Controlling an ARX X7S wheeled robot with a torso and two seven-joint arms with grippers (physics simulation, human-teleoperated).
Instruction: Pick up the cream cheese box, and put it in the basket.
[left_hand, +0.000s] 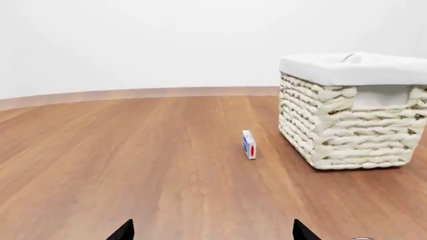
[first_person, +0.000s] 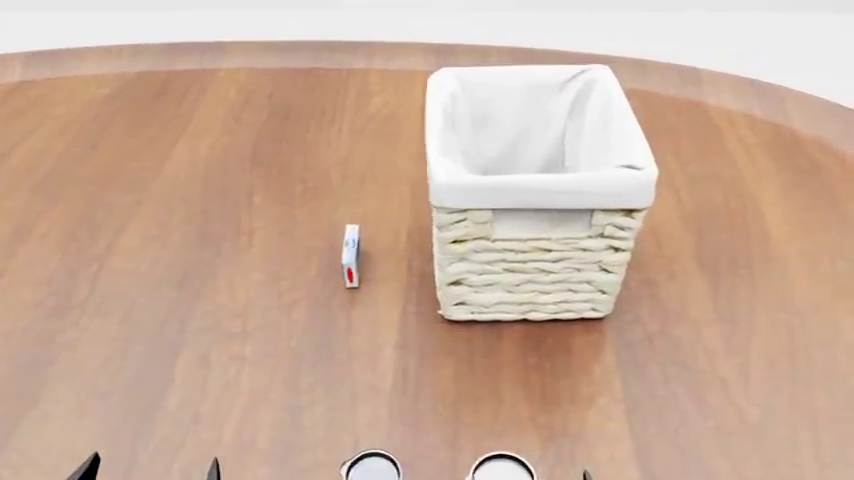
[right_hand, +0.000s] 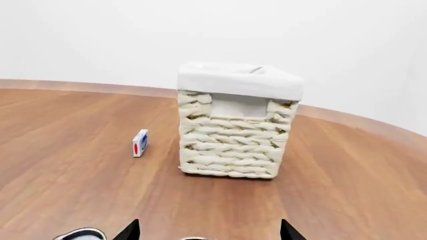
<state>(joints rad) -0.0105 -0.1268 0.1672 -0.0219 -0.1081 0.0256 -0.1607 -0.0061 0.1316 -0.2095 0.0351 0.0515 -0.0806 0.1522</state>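
Note:
The cream cheese box is small, white and blue with a red mark. It stands on its thin edge on the wooden table, just left of the basket. The basket is tall, cream-white wicker with a white liner, and it looks empty. The box also shows in the left wrist view and the right wrist view. My left gripper is open and empty, well short of the box; its tips show at the near left edge of the head view. My right gripper is open and empty, facing the basket.
The round tops of two cans show at the near edge of the wooden table, between my grippers. One can top sits beside the right gripper. The table's curved far edge meets a white wall.

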